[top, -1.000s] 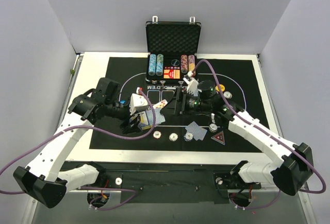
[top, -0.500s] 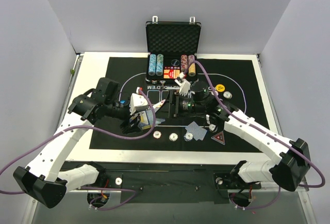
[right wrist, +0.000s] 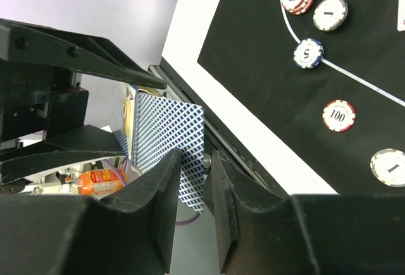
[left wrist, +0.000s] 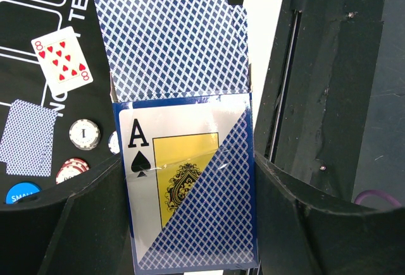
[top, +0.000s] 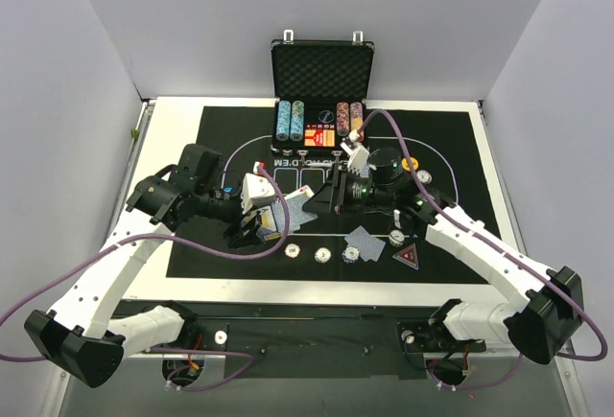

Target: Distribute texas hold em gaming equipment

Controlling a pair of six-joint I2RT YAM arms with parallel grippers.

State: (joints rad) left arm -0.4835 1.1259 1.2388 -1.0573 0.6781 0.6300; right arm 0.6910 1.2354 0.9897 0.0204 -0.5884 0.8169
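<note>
My left gripper [left wrist: 190, 183] is shut on the upright deck [left wrist: 183, 180], whose front shows an ace of spades; the deck [top: 273, 220] hangs over the mat's left half. A blue-backed playing card [left wrist: 171, 41] sticks far out of its top. My right gripper [right wrist: 197, 161] straddles that card [right wrist: 171, 136], jaws narrow with a small gap still showing beside it. From above, the right gripper [top: 331, 195] faces the deck at mid mat. Striped poker chips [top: 323, 254] lie in a row near the front, next to face-down cards [top: 365, 242] and the triangular marker [top: 407, 257].
The open black case [top: 321, 72] with chip columns stands at the back. An eight of hearts [left wrist: 62, 60] lies face up on the black mat [top: 441, 149]. A yellow disc [top: 410, 163] sits right of the right arm. A blue disc [left wrist: 22, 193] is near the left arm.
The right arm reached left toward the deck, then drew back a little. Its jaws have narrowed around the protruding card. The left arm and deck held still.
</note>
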